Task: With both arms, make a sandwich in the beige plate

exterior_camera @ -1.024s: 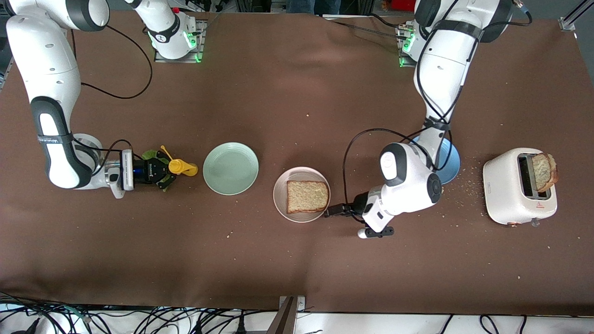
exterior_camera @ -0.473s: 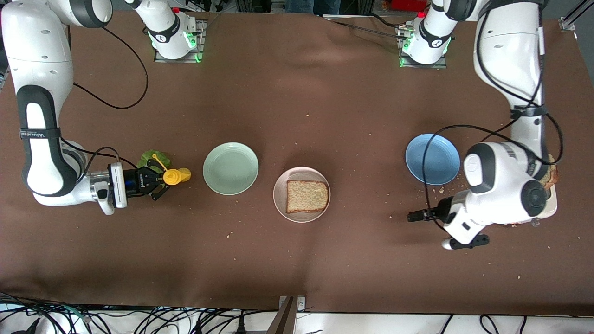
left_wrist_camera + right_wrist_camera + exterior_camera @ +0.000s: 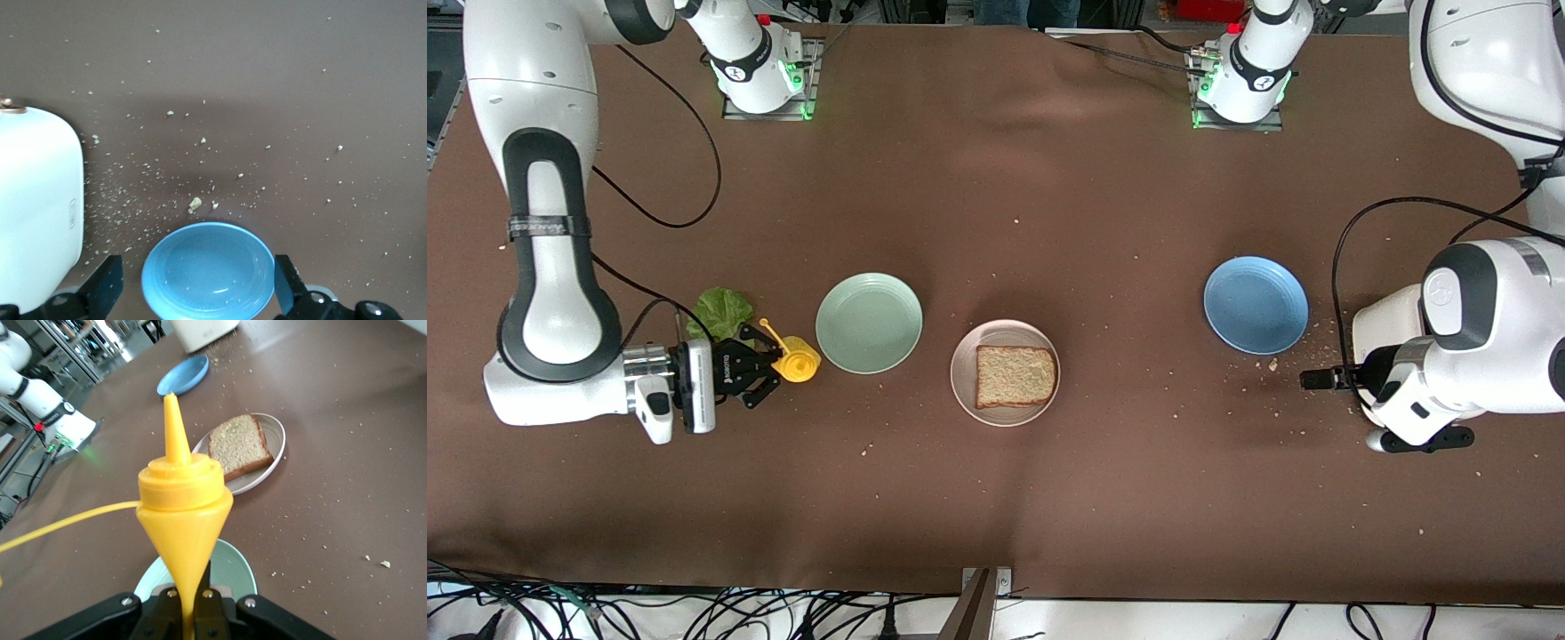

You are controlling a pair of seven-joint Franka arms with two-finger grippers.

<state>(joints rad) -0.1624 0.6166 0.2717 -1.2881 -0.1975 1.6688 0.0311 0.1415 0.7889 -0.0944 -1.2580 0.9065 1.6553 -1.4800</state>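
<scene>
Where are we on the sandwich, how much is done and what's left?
Done: one bread slice lies on the beige plate. In hand: the right tool is shut on the yellow sauce bottle, beside the mint-green plate; the left tool is open near the toaster and blue plate. Left: the lettuce lies on the table, and no second slice is on the plate yet.

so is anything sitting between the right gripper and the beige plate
Yes. The mint-green plate lies on the table between the right gripper, shut on the yellow bottle, and the beige plate.
</scene>
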